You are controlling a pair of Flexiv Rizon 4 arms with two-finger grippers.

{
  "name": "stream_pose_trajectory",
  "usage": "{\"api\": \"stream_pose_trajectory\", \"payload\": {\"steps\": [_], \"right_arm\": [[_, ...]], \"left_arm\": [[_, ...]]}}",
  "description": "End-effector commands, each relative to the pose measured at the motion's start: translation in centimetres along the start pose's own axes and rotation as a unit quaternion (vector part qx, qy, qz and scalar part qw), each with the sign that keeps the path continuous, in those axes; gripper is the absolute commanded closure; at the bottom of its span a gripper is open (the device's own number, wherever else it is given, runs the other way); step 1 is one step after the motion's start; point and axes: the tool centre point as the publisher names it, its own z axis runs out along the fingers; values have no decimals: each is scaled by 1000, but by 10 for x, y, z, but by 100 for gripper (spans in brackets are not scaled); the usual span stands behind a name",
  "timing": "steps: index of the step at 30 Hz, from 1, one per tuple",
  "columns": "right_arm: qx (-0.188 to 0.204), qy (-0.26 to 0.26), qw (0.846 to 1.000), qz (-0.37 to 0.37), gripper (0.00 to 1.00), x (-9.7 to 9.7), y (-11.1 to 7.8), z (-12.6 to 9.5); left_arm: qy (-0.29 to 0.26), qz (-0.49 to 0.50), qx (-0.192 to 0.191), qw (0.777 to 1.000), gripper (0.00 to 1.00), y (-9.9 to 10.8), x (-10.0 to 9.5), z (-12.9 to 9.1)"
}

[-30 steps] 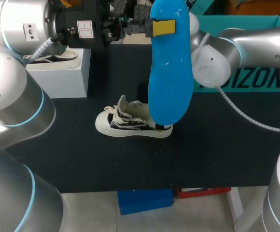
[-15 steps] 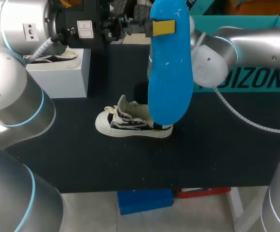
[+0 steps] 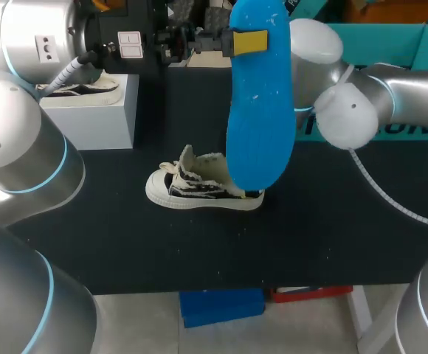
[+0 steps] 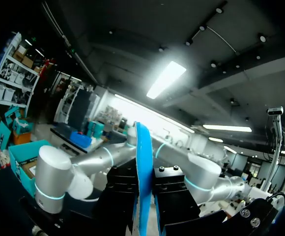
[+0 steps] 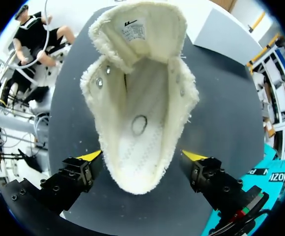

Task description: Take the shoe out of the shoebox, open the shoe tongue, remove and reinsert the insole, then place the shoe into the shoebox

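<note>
A long blue insole (image 3: 257, 110) hangs upright above the table, my left gripper (image 3: 245, 42) shut on its upper end. In the left wrist view the insole (image 4: 143, 162) stands edge-on between that gripper's (image 4: 143, 209) black fingers. A cream and black canvas shoe (image 3: 199, 188) sits on the black table (image 3: 125, 243), toe to the left, tongue pulled up. The right wrist view looks straight down into the shoe (image 5: 140, 98), which has no insole inside. My right gripper (image 5: 142, 156) is open, one yellow tip on each side of the heel end. The insole hides it in the head view.
A white box (image 3: 88, 118) at the back left carries a second shoe (image 3: 77, 87). A teal open box (image 3: 391, 37) stands at the back right behind my right arm (image 3: 354, 110). The table's front edge runs below the shoe.
My right arm's elbow has swung to the right and nearer the camera. The insole, the left gripper and the shoe have stayed where they were.
</note>
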Motion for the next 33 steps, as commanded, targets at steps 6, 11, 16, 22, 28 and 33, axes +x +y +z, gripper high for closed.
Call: {"api": "stream_pose_trajectory", "payload": {"steps": [6, 11, 16, 22, 28, 33], "right_arm": [[-104, -27, 994, 19, 0, 4, -21, 2], [-148, -31, 988, 23, 0, 3, -30, 6], [-177, -25, 984, 23, 0, 1, -35, 11], [-208, -29, 977, 29, 0, -1, -37, 17], [-242, -39, 969, 34, 0, -3, -39, 20], [-268, -41, 962, 34, 0, -4, -38, 25]], "left_arm": [[-2, 0, 1, 1000, 100, 2, 1, 0], [-2, 0, 1, 1000, 100, 2, 1, 0], [-2, 0, 1, 1000, 100, 2, 1, 0], [-2, 0, 1, 1000, 100, 2, 1, 0], [-2, 0, 1, 1000, 100, 2, 1, 0], [-2, 0, 1, 1000, 100, 2, 1, 0]]}}
